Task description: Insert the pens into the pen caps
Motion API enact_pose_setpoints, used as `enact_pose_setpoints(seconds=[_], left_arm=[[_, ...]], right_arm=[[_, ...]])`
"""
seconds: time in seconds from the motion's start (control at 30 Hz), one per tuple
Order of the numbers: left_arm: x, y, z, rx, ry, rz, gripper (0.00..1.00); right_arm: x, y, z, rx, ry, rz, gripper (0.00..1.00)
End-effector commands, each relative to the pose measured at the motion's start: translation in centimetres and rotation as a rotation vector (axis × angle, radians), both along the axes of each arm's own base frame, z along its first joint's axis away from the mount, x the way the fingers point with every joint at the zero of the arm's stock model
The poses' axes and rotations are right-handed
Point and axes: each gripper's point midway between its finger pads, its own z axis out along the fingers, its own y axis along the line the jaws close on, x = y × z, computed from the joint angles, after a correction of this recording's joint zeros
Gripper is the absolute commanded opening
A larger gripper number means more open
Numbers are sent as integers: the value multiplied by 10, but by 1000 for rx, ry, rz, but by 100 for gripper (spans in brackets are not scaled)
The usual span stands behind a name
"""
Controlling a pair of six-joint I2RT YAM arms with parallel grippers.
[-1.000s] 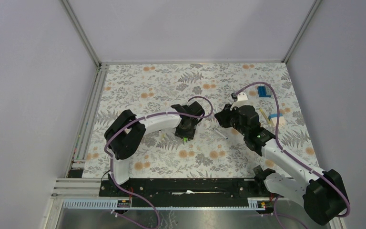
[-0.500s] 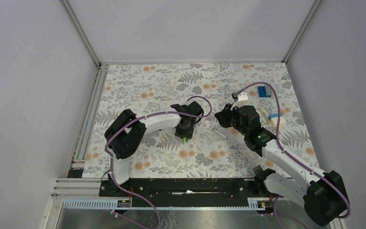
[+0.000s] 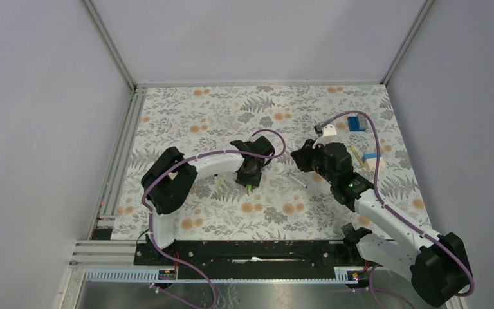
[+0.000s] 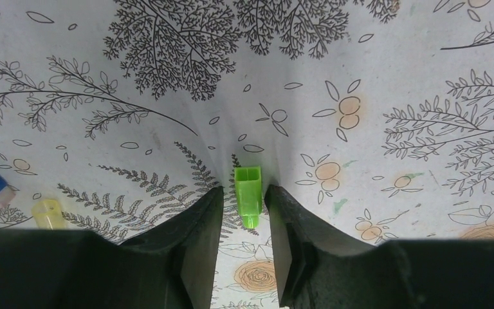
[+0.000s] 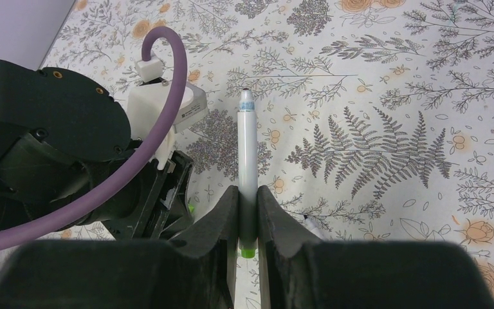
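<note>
On the flowered bench [image 3: 199, 109], the left gripper [image 4: 244, 191] pressed down near centre, its jaws closing, a sliver apart either side of the green cap [image 4: 247, 187]. At its 3 o'clock, the right gripper [image 5: 247, 193] had its jaws clenched on a white pen [image 5: 247, 141]. The cap likely needed a square pinch before lifting toward the pen.

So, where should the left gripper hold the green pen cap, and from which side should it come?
Best by its two flat sides, near the closed end, from above, one finger on each side, where the left gripper stands. The green pen cap lies flat, its square mouth pointing away from the wrist, so this leaves the mouth free for the pen in the right gripper.
</note>
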Motion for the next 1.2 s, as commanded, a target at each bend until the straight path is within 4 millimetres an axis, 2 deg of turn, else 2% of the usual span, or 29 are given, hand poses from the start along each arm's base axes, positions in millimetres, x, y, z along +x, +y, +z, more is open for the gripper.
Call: enact_pose_setpoints(seconds=[0.0, 0.2, 0.3, 0.4, 0.47, 0.67, 0.83, 0.93, 1.03, 1.17], left_arm=[[5, -1, -7, 5, -6, 7, 37], [4, 0, -9, 8, -2, 9, 31], [4, 0, -10, 9, -2, 6, 23], [4, 0, -10, 8, -2, 7, 12], [5, 0, -9, 9, -7, 10, 0], [12, -7, 7, -49, -49, 14, 0], [19, -9, 34, -142, -108, 36, 0], [24, -9, 55, -217, -151, 38, 0], [29, -11, 87, -309, -239, 22, 0], [39, -8, 142, -420, -398, 15, 0]], right_arm=[[3, -3, 11, 1, -49, -16, 0], [3, -3, 11, 2, -49, -19, 0], [3, -3, 10, 1, -47, -17, 0], [3, -2, 9, 1, -43, -16, 0], [3, -1, 11, 6, -45, -15, 0], [3, 2, 15, 30, -53, -5, 0], [7, 6, 25, 60, -67, -6, 0], [5, 16, 32, 92, -74, 42, 0], [3, 27, 45, 138, -101, 96, 0], [-1, 43, 63, 208, -142, 179, 0]])
